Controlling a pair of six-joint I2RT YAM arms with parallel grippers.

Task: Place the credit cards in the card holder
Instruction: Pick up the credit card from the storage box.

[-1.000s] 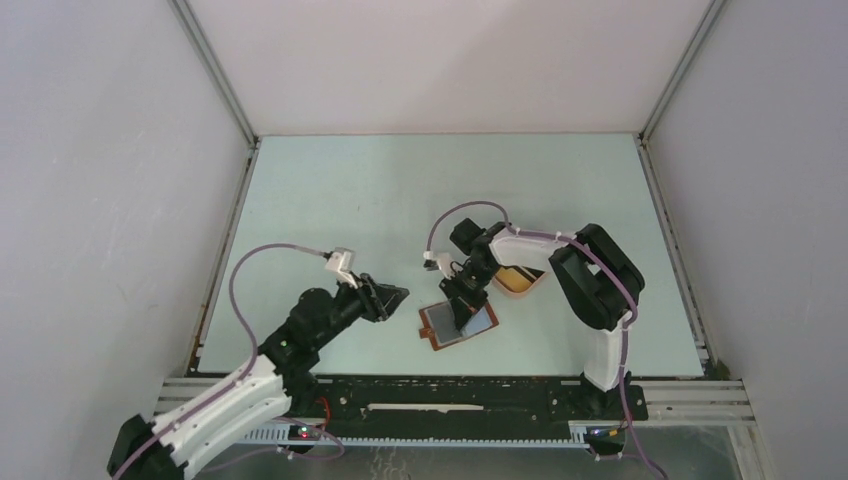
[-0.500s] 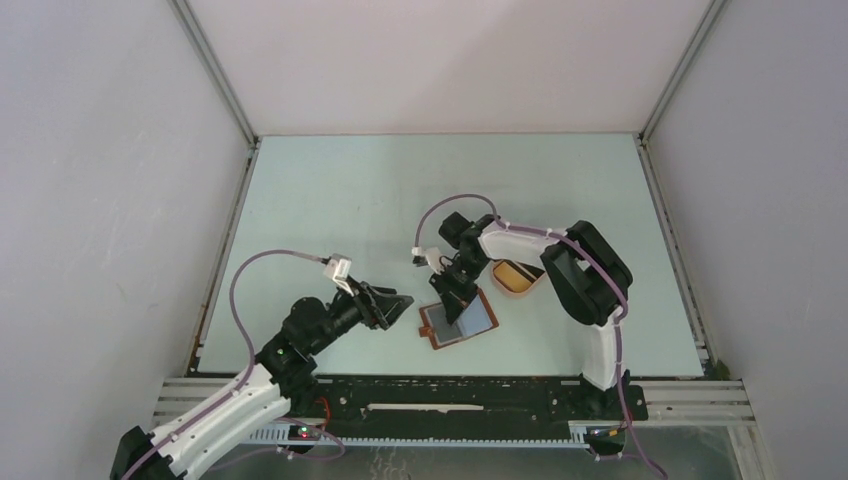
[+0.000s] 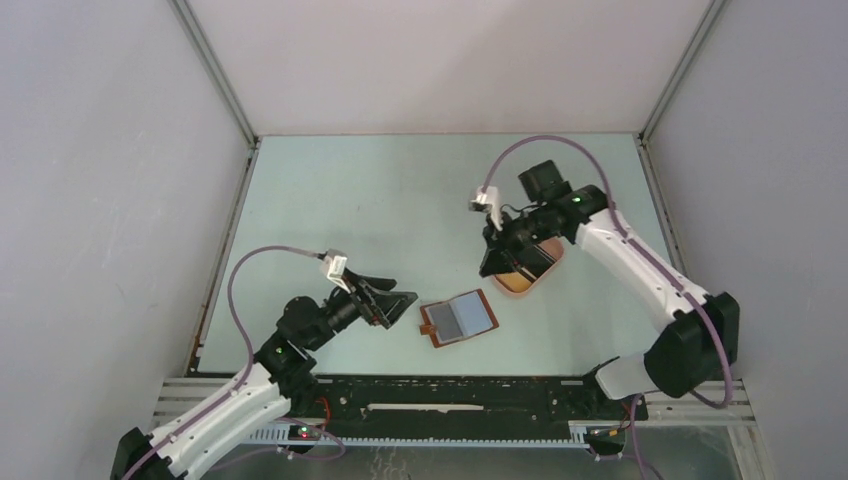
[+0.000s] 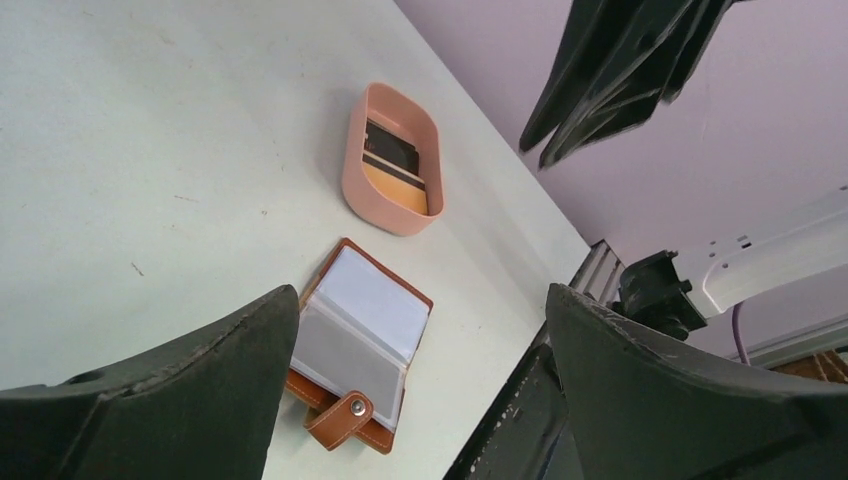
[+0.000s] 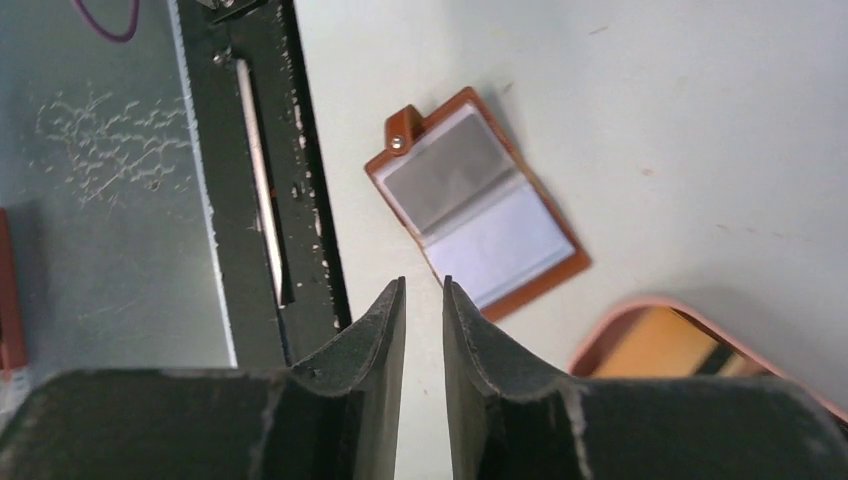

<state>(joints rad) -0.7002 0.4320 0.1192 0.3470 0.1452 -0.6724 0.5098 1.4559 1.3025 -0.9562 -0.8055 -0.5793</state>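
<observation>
The card holder (image 3: 458, 318) lies open and flat on the table, brown with a snap tab. It also shows in the left wrist view (image 4: 360, 340) and the right wrist view (image 5: 475, 210). One clear pocket looks grey, the other pale blue-white. The credit cards, a black one (image 4: 390, 150) and an orange one (image 4: 400, 185), lie in the pink tray (image 4: 350, 170). My left gripper (image 3: 405, 298) is wide open just left of the holder, holding nothing. My right gripper (image 3: 492, 265) hovers over the tray's left end, its jaws a narrow slit apart and empty (image 5: 424, 285).
The pink tray (image 3: 530, 285) sits right of the holder, partly hidden by the right gripper. A black rail (image 3: 450, 395) runs along the table's near edge. White walls enclose the pale green table (image 3: 380, 200) on three sides.
My right gripper has lifted off the card holder, swung back and right over the pink tray, and parted its jaws slightly. My left gripper has opened wide and risen a little.
</observation>
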